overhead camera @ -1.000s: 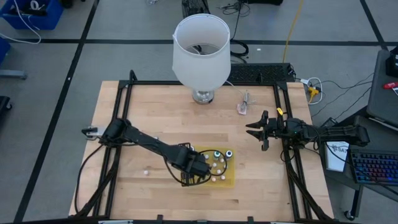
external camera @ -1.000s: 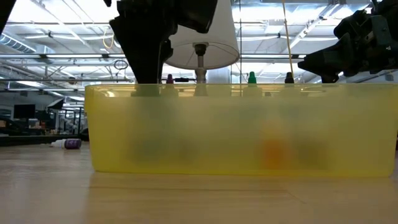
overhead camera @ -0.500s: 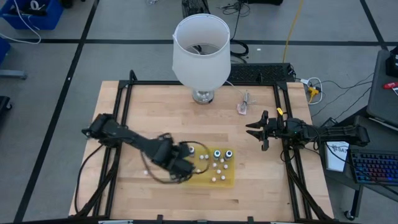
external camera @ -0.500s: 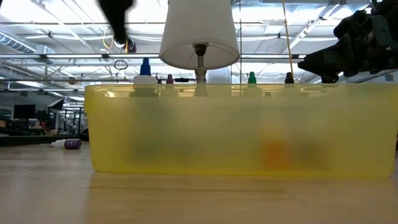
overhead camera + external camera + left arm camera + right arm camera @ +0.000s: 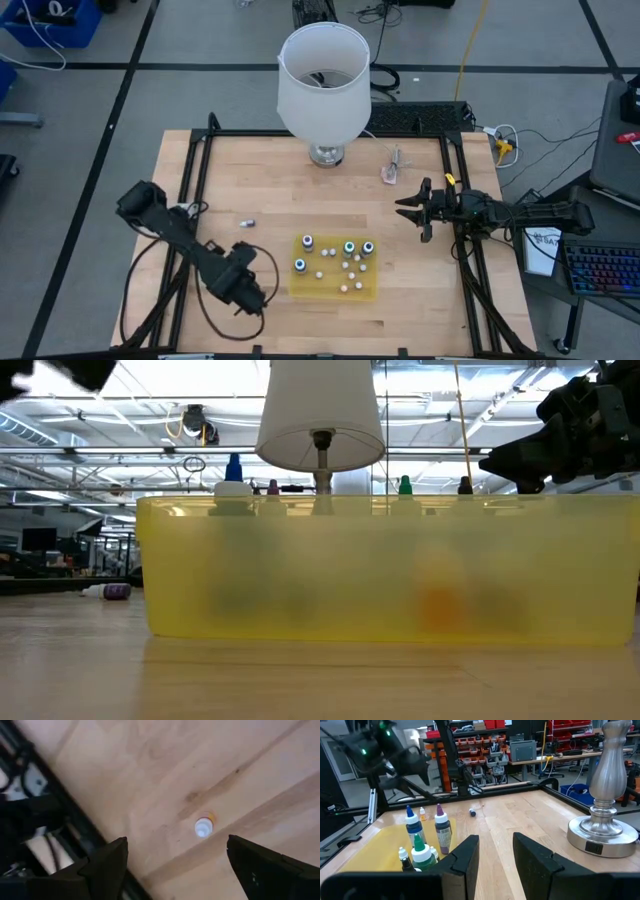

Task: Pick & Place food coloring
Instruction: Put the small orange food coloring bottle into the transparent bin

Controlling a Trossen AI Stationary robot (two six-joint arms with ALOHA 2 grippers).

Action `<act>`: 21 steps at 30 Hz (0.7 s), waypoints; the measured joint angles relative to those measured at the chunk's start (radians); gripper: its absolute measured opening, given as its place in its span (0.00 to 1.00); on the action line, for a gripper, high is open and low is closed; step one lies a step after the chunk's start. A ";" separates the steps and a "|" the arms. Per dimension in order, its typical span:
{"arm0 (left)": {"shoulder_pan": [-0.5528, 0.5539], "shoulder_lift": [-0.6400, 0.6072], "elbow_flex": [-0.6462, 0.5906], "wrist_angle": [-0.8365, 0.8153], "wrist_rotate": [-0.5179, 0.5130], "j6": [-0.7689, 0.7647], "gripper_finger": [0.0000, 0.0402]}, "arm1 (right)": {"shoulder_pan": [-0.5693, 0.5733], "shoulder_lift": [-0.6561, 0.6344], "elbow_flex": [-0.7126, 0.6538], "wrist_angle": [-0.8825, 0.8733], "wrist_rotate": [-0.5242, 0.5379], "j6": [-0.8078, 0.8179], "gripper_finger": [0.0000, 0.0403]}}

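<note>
The food coloring bottles (image 5: pixel 347 262) stand upright in a shallow yellow tray (image 5: pixel 372 290) near the front edge of the wooden table (image 5: pixel 270 190). Seen from above, four larger bottles with dark bodies and pale caps are spaced across the tray, with several smaller pale caps scattered between them. From table height the tray's frosted yellow wall hides most of the bottles; only the coloured tips, blue, purple and green, rise above its rim. One small bottle (image 5: pixel 244 221) lies on its side on the bare wood, well apart from the tray, on its left.

The left gripper (image 5: pixel 243 290) hangs over the table's front left area, beside the tray but not touching it. Its fingers are spread wide and hold nothing; its wrist camera looks down on plain wood and one small white-capped bottle (image 5: pixel 203 826).

The right gripper (image 5: pixel 412 211) waits over the right side of the table, away from the tray, its fingers a narrow gap apart with nothing between them.

A table lamp (image 5: pixel 323 85) with a white shade stands at the back of the table.
</note>
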 joint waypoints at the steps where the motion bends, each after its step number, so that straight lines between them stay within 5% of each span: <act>1: -0.012 -0.006 -0.026 0.027 0.003 -0.016 0.82 | 0.000 0.000 0.000 -0.002 0.000 0.000 0.28; 8: -0.048 -0.044 -0.154 0.252 -0.028 -0.046 0.78 | 0.000 0.000 0.000 -0.001 0.000 0.000 0.28; 21: -0.054 -0.042 -0.295 0.350 0.018 -0.102 0.76 | 0.000 0.000 0.000 -0.001 0.000 0.000 0.28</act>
